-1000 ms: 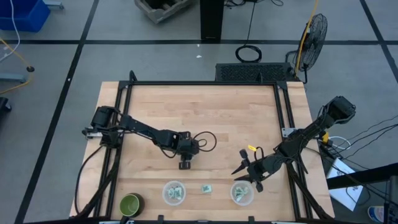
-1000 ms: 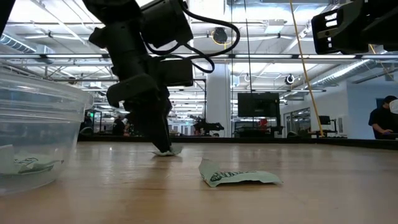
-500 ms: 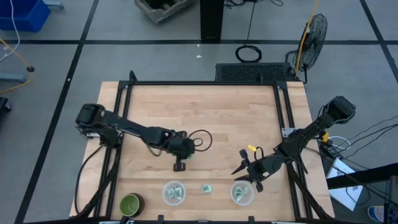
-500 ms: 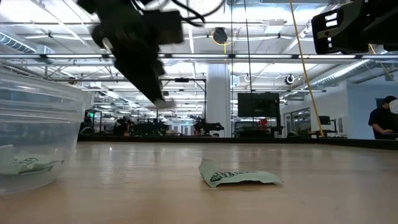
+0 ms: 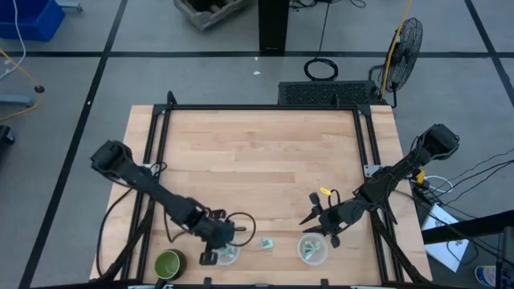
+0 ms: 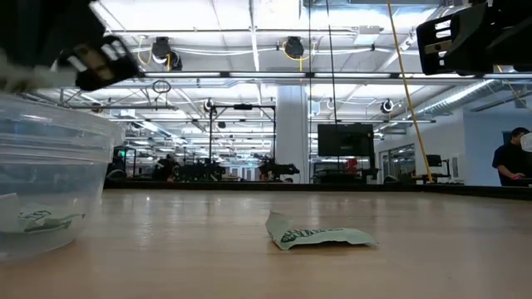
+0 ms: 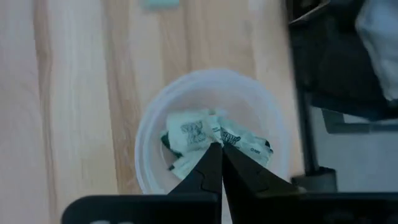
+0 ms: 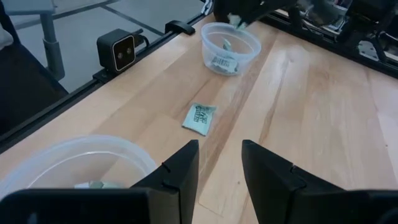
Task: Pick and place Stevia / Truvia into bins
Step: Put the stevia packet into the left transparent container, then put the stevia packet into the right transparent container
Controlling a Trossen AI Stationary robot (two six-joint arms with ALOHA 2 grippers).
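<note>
The left arm reaches from the table's 9 o'clock edge diagonally down toward 6 o'clock, its left gripper hanging over the left bin. In the left wrist view its jaws are pressed together, the tips meeting just above the packets in the bin; a packet is pinched between them. That bin holds a small heap of crumpled Stevia packets.

The right arm comes in from the 3 o'clock side, bent low, with the right gripper poised just at 12 o'clock of the right bin. Its jaws stand spread and hold nothing.

One loose packet lies flat on the table between the two bins. A green cup sits at 9 o'clock of the left bin.
</note>
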